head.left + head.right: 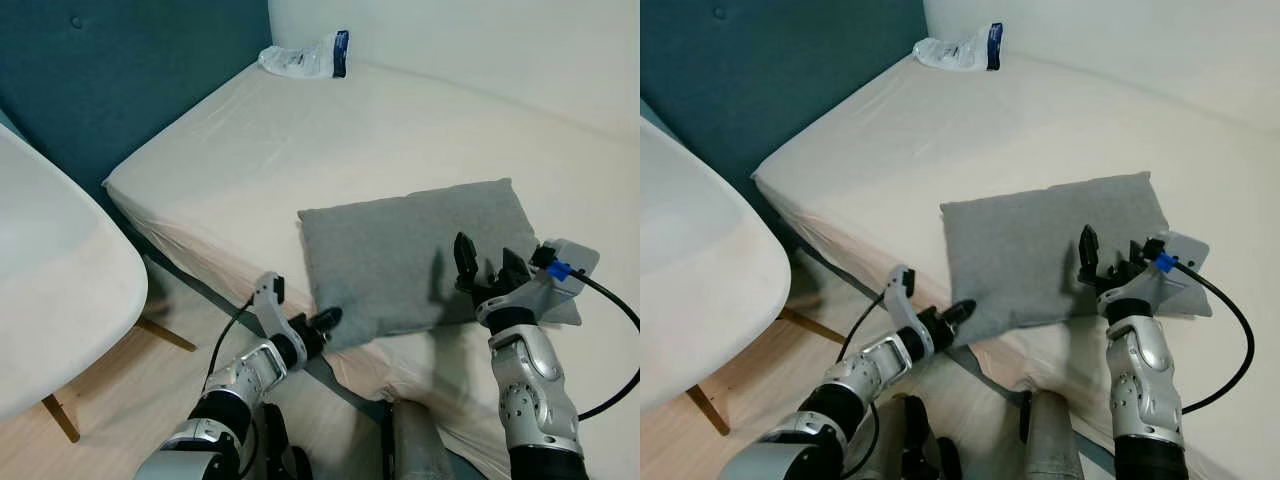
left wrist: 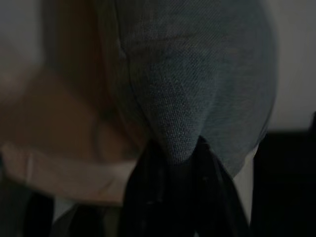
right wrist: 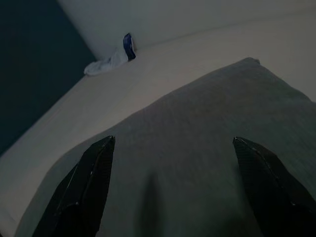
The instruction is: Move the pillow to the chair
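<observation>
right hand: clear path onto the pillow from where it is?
Probably yes. The right hand hovers over the near edge of the grey pillow, fingers spread wide, with nothing between them. The left hand is already pinching the pillow's near left corner, well out of its way.

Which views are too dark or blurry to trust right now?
Left wrist view: dim, soft focus, pillow cloth between dark fingers. Right wrist view: dim but readable, open fingers over the pillow. Both eye views: bright and sharp.
</observation>
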Robot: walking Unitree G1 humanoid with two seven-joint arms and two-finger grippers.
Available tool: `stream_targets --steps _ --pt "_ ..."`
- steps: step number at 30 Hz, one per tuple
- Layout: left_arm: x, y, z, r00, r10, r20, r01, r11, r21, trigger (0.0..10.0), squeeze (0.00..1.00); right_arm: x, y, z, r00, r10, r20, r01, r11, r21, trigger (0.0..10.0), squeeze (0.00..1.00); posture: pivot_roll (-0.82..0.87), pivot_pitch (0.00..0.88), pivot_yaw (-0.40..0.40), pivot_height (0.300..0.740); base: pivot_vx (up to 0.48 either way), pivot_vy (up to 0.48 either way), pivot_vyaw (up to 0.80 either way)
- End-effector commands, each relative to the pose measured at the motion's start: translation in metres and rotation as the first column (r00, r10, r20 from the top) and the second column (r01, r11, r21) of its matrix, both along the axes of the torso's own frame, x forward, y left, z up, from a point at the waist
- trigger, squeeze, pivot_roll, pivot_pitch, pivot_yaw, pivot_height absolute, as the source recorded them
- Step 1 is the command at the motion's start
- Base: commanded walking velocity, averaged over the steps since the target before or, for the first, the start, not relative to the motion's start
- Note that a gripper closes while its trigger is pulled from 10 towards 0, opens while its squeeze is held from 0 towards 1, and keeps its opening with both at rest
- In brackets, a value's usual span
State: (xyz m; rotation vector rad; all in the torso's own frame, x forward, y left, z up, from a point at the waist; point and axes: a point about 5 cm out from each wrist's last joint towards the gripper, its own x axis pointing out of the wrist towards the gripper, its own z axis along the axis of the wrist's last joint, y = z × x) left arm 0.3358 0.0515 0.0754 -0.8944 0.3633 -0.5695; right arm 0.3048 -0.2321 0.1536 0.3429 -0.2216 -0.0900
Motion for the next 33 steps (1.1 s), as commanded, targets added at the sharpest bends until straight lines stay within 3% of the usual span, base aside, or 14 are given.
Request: stream_targets --steps 1,2,3,6,11,15,16,17,18,21,24,26,28,33 --pt "-0.001 -0.055 0.032 0.998 -0.046 0.053 0.054 0.985 -0.165 0.0 0.00 -0.002 -0.001 -0.004 1.000 -0.004 -0.011 0.004 0.999 0.047 10.0 0.00 -0.10 0.288 0.091 0.626 0.000 0.000 0.00" --pt "-0.001 -0.055 0.032 0.998 -0.046 0.053 0.054 0.985 -0.165 0.0 0.00 -0.002 -0.001 -0.004 1.000 -0.004 -0.011 0.004 0.999 0.047 10.0 0.00 -0.10 0.288 0.091 0.626 0.000 0.000 0.00" --pt "0.011 -0.041 0.049 0.995 0.014 0.100 0.006 0.980 -0.197 0.0 0.00 -0.003 -0.005 -0.006 1.000 -0.015 -0.010 0.015 0.995 0.098 10.0 0.00 -0.10 0.285 0.091 0.626 0.000 0.000 0.00" --pt "0.026 -0.015 0.073 0.981 0.096 0.168 -0.054 0.969 -0.239 0.0 0.00 -0.006 -0.013 -0.016 0.998 -0.049 -0.027 0.053 0.985 0.162 10.0 0.00 -0.09 0.284 0.091 0.626 0.000 0.000 0.00" --pt "0.030 0.011 0.081 0.965 0.124 0.229 -0.077 0.976 -0.206 0.0 0.00 -0.010 -0.022 -0.031 0.990 -0.105 -0.091 0.118 0.981 0.151 10.0 0.00 -0.08 0.282 0.092 0.626 0.000 0.000 0.00" --pt "0.025 0.034 0.070 0.957 0.118 0.264 -0.096 0.991 -0.093 0.0 0.00 -0.012 -0.027 -0.039 0.980 -0.150 -0.128 0.166 0.978 0.128 10.0 0.00 -0.07 0.283 0.092 0.626 0.000 0.000 0.00" --pt "0.021 0.043 0.061 0.958 0.109 0.266 -0.107 0.994 -0.021 0.0 0.00 -0.012 -0.030 -0.036 0.980 -0.161 -0.113 0.176 0.976 0.132 10.0 0.00 -0.07 0.283 0.092 0.626 0.000 0.000 0.00" --pt "0.021 0.043 0.061 0.958 0.109 0.266 -0.107 0.994 -0.021 0.0 0.00 -0.012 -0.030 -0.036 0.980 -0.161 -0.113 0.176 0.976 0.132 10.0 0.00 -0.07 0.283 0.092 0.626 0.000 0.000 0.00" --pt "0.014 0.049 0.050 0.957 0.080 0.278 -0.103 0.992 0.068 0.0 0.00 -0.013 -0.035 -0.031 0.978 -0.188 -0.092 0.200 0.969 0.145 10.0 0.00 -0.07 0.286 0.092 0.626 0.000 0.000 0.00" --pt "0.008 0.056 0.041 0.958 0.067 0.279 -0.110 0.984 0.142 0.0 0.00 -0.015 -0.043 -0.024 0.971 -0.230 -0.066 0.237 0.961 0.143 10.0 0.00 -0.07 0.289 0.090 0.626 0.000 0.000 0.00" --pt "0.007 0.060 0.038 0.959 0.072 0.274 -0.117 0.981 0.152 0.0 0.00 -0.016 -0.050 -0.024 0.960 -0.271 -0.070 0.279 0.944 0.177 10.0 0.00 -0.07 0.289 0.090 0.626 0.000 0.000 0.00" --pt "0.006 0.071 0.037 0.958 0.105 0.265 -0.151 0.975 0.161 0.0 0.00 -0.021 -0.063 -0.033 0.932 -0.342 -0.120 0.361 0.901 0.241 10.0 0.00 -0.07 0.291 0.087 0.626 0.000 0.000 0.00" --pt "0.006 0.079 0.037 0.957 0.124 0.263 -0.170 0.972 0.161 0.0 0.00 -0.023 -0.067 -0.040 0.920 -0.362 -0.150 0.390 0.884 0.260 10.0 0.00 -0.07 0.292 0.087 0.626 0.000 0.000 0.00" --pt "0.004 0.089 0.038 0.954 0.128 0.270 -0.179 0.968 0.175 0.0 0.00 -0.024 -0.068 -0.053 0.911 -0.357 -0.205 0.403 0.874 0.271 10.0 0.00 -0.07 0.292 0.087 0.626 0.000 0.000 0.00"
